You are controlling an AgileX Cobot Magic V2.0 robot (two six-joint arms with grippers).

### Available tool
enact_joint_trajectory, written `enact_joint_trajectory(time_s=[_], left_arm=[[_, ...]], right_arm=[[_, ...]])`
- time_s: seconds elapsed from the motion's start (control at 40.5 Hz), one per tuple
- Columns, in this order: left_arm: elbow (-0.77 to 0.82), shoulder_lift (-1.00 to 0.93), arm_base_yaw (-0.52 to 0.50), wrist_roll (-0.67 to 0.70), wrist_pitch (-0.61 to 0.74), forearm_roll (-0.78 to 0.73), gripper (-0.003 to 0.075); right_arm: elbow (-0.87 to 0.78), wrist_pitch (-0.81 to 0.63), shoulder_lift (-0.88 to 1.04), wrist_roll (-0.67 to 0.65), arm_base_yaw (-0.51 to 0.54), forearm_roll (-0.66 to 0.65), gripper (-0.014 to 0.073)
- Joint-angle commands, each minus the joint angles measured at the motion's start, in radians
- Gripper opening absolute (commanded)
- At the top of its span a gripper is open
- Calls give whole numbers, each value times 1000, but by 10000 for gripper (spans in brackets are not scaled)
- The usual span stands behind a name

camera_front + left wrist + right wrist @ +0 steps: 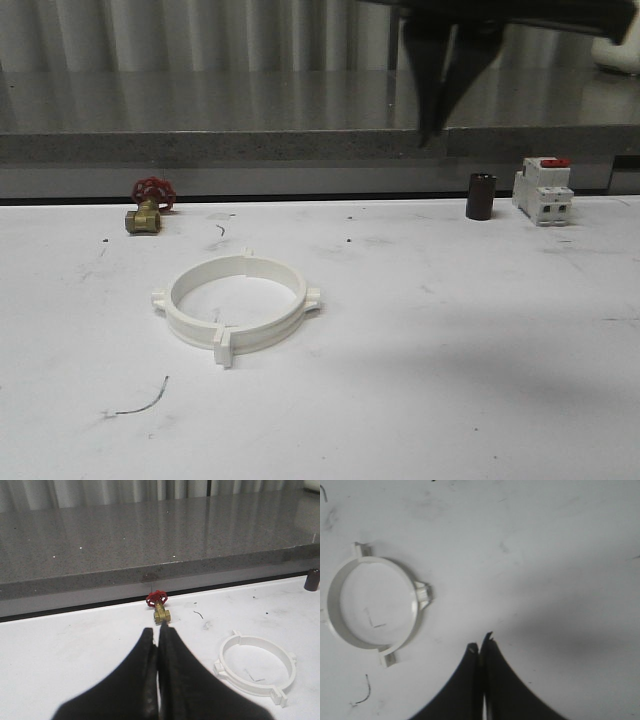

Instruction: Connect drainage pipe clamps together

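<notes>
The two white drainage pipe clamps (265, 333) lie end to end on the white table, left of centre, forming one closed ring with small tabs sticking out around it. The ring also shows in the left wrist view (250, 686) and the right wrist view (406, 635). My left gripper (157, 630) is shut and empty, hovering over bare table to the ring's left. My right gripper (480, 644) is shut with nothing in it, raised high above the table to the right of the ring; its dark fingers hang at the top of the front view (432, 135).
A brass valve with a red handwheel (147, 212) sits at the back left. A dark cylinder (481, 196) and a white-and-red breaker block (543, 190) stand at the back right. A grey counter ledge (300, 145) bounds the far edge. A thin wire scrap (140, 400) lies near the front.
</notes>
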State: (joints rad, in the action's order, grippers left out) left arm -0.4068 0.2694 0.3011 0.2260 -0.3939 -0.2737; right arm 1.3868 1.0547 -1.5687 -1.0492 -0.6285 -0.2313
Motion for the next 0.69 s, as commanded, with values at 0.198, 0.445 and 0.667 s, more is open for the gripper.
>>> enact_joint_trajectory(time_s=[0.198, 0.445, 0.667], left_arm=[[-26, 6, 7, 1, 77, -7, -20], [-26, 6, 7, 1, 77, -7, -20], [-26, 6, 7, 1, 77, -7, -20]], right_arm=[[-132, -42, 278, 309, 234, -43, -116], [-224, -127, 387, 673, 527, 125, -116], [-482, -394, 538, 908, 701, 312, -116]])
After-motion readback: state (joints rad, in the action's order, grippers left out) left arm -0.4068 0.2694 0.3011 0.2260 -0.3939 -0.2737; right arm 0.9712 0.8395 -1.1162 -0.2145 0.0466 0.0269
